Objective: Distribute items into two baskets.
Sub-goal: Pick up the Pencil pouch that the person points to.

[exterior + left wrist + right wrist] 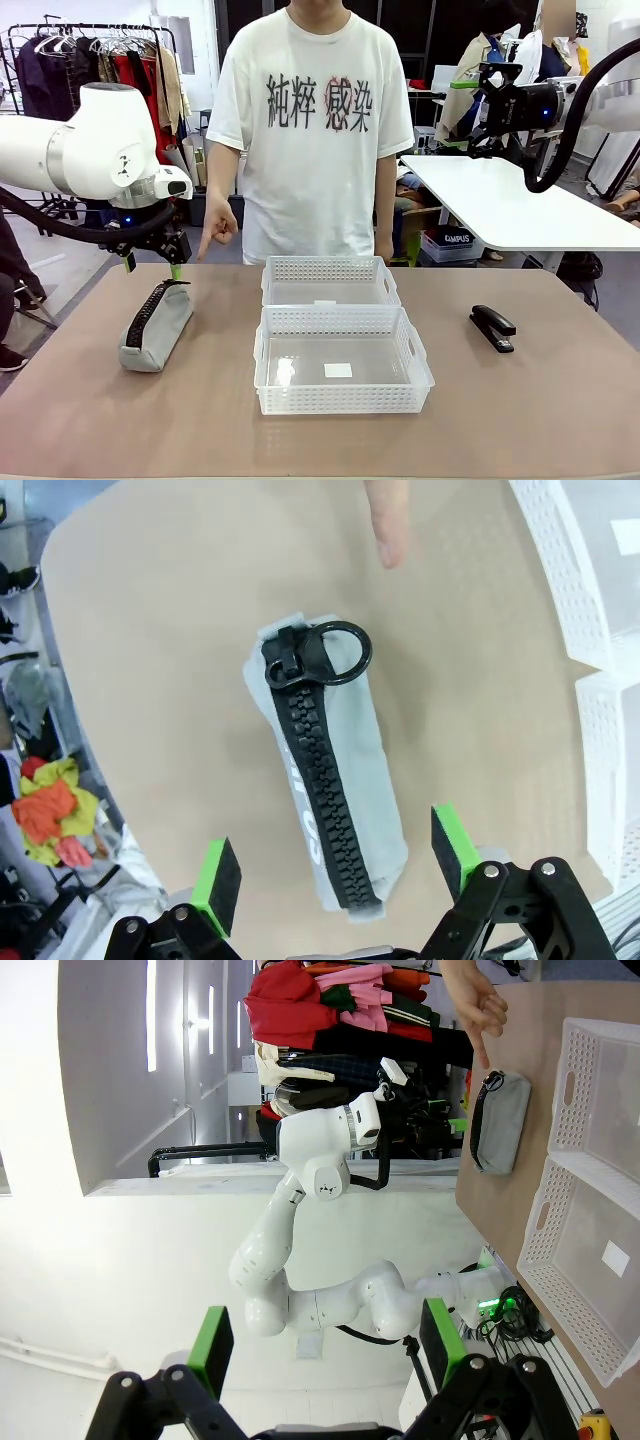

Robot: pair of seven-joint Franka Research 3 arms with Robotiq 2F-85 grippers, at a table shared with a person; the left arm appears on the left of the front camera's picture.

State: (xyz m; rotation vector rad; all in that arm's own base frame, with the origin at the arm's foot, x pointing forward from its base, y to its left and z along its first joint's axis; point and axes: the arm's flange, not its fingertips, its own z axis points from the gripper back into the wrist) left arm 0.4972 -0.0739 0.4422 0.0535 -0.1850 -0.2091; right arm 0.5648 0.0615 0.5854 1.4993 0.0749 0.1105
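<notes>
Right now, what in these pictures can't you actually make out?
- What is inside the grey pouch: left wrist view, its zipper is shut.
- The white lettering on the pouch: left wrist view, part of it is tucked under the zipper.
- The sticker in the larger basket: front view, too small to read.
- Whether the stapler is loaded: front view, too small, and it is closed.

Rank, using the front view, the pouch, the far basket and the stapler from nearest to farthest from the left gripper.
1. Pouch, directly under the open left gripper, on the left side.
2. Far basket, in the middle.
3. Stapler, far over on the right side.
</notes>
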